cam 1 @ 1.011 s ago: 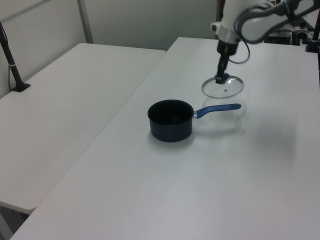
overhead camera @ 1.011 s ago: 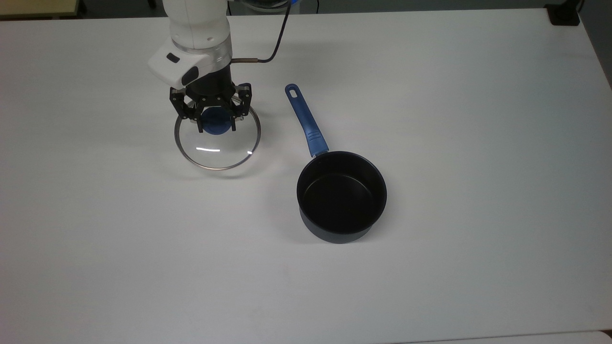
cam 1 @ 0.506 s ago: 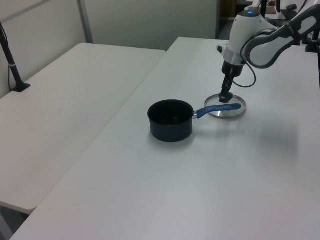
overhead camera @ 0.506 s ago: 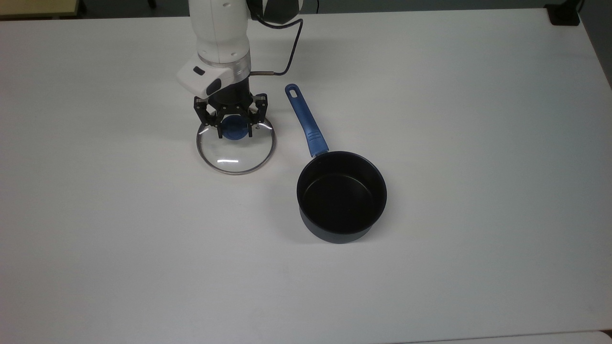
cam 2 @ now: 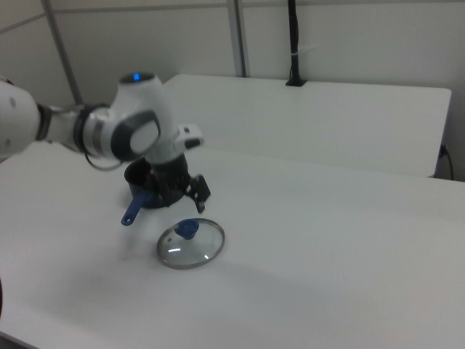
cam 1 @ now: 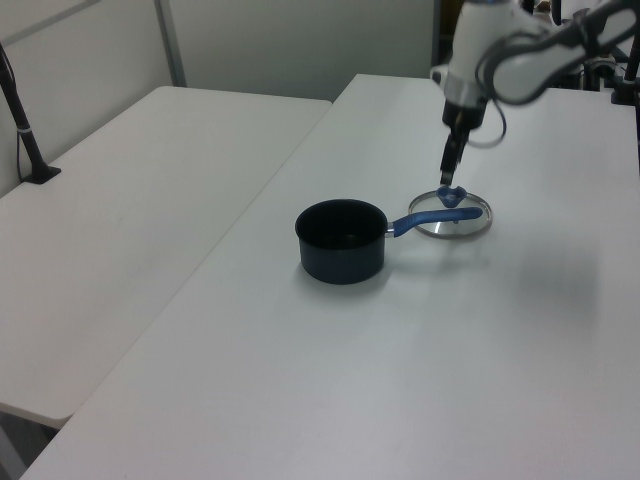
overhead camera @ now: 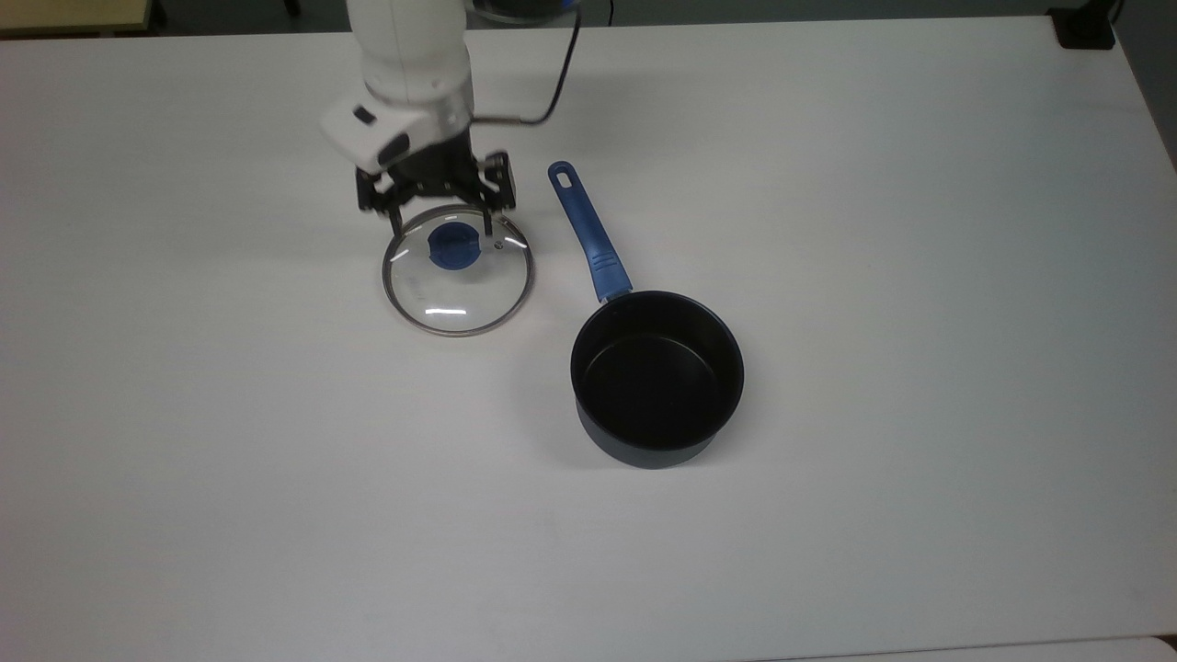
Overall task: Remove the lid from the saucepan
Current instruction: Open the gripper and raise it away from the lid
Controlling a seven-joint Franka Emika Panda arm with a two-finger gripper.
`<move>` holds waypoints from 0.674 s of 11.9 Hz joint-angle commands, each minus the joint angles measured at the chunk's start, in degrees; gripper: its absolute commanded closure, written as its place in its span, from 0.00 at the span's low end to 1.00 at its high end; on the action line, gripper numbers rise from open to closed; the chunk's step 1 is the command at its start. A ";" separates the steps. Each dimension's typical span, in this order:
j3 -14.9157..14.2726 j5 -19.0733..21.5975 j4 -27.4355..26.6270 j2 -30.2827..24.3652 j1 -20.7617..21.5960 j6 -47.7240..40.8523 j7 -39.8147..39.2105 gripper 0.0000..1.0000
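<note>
Top view shows the lid (overhead camera: 458, 270) lying flat on the white surface (overhead camera: 828, 184), just to the top view's left of the saucepan's blue handle and apart from it. The saucepan (overhead camera: 657, 378) stands open and uncovered, its dark inside bare, nearer the middle of the surface. The tool (overhead camera: 441, 221) now hangs above the lid with its fingers spread wide and nothing between them; the blue knob sits free below, fully exposed.

Half a second ago the tool's fingers stood low around that knob, with the lid in almost the same spot. A second ago the lid was further to the top view's left and, in the left view, looked raised off the surface. So the lid has been carried in, set down and let go, and the arm has since lifted away.

In the left view the tool (cam 1: 447, 178) points straight down with a small gap between its tips and the knob of the lid (cam 1: 451, 212). The right view agrees: the lid (cam 2: 191, 243) rests flat in front of the arm, with the saucepan (cam 2: 142, 195) partly hidden behind the wrist.

Judged against the task, the lid is off the saucepan and resting stably, so the work looks complete; only a retreat of the arm seems left.
</note>
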 commanded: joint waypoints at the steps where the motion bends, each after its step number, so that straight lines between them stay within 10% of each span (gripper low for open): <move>1: -0.33 -2.28 11.02 -4.51 2.43 -19.61 1.67 0.00; 8: -0.42 -2.11 19.15 -9.70 7.98 -35.65 9.67 0.00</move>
